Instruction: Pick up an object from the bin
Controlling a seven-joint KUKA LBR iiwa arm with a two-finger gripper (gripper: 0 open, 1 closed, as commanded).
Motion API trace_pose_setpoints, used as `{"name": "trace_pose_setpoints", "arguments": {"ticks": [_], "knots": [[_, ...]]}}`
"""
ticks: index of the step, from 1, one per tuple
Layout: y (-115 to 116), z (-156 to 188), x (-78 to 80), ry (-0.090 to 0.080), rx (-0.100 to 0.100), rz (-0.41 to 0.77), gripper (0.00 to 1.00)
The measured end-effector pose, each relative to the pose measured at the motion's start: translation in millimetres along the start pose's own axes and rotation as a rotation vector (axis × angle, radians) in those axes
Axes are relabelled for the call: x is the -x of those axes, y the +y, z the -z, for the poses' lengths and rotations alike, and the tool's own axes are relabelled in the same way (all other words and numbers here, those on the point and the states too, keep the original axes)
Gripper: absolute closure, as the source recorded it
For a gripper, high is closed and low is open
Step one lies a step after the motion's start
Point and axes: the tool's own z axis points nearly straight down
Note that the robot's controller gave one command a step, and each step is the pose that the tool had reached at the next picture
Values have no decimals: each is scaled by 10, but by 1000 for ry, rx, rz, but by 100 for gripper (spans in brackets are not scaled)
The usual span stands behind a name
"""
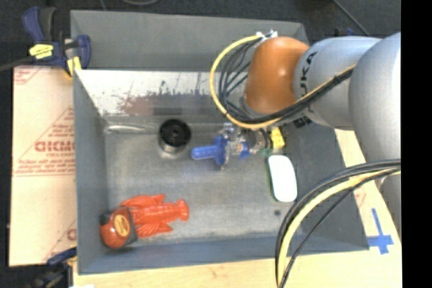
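Observation:
My gripper (237, 144) hangs below the orange wrist cover near the middle of the bin, toward the back. A small blue plastic piece (210, 152) lies just left of it and seems to touch its tip. A black round cap-like object (173, 134) stands further left by the back wall. To the right and a little lower lies a white oval object (282, 177). A small yellow thing (277, 139) peeks out under the arm.
An orange-red toy lobster (157, 214) lies at the front left, with a small orange round tape measure (117, 228) at its left end. Bare floor spans the bin's front middle and right. The arm and its cables cover the back right.

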Motion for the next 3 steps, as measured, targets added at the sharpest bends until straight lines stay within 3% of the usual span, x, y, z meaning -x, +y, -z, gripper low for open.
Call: {"name": "trace_pose_setpoints", "arguments": {"ticks": [3], "knots": [[-5,328,14,-3,0,-2,100]]}}
